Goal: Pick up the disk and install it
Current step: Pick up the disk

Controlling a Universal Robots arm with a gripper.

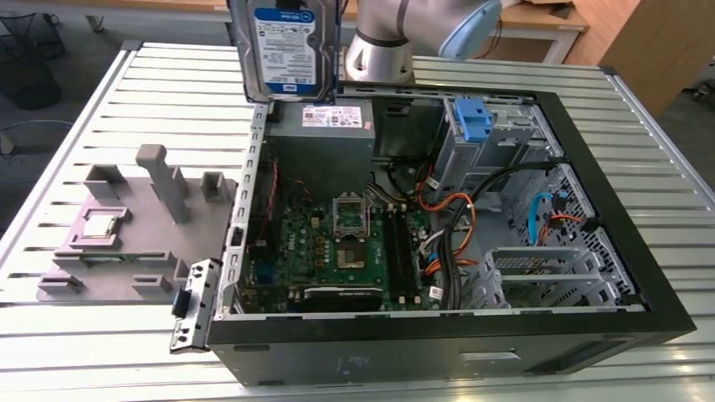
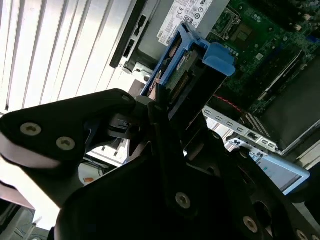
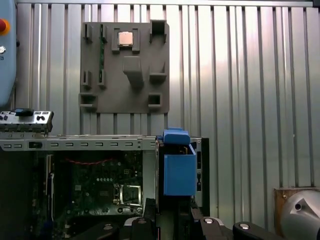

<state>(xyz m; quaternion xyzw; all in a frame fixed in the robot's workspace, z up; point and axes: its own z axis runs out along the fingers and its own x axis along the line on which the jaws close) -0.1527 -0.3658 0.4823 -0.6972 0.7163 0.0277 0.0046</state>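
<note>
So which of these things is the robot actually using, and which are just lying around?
In the job:
disk, clamped in the gripper
open computer case
probably its drive bay

Lying about:
grey tray
chip on it
metal plate beside the case

A wide table [image 1: 100, 352] of pale grey metal fills most of the exterior view, its top made of long ribbed slats running from the exterior view's left to its right. Light is bright and even, and the slats shine almost white where they catch it. Beyond the table's far left corner lies a dull blue-grey floor [image 1: 84, 38], with a black wire-mesh bin [image 1: 25, 63] standing on it. At the far side, toward the exterior view's right, stands a light wooden desk [image 1: 547, 18] with a white leg. A tall wooden cabinet [image 1: 659, 38] stands just beside it.
</note>
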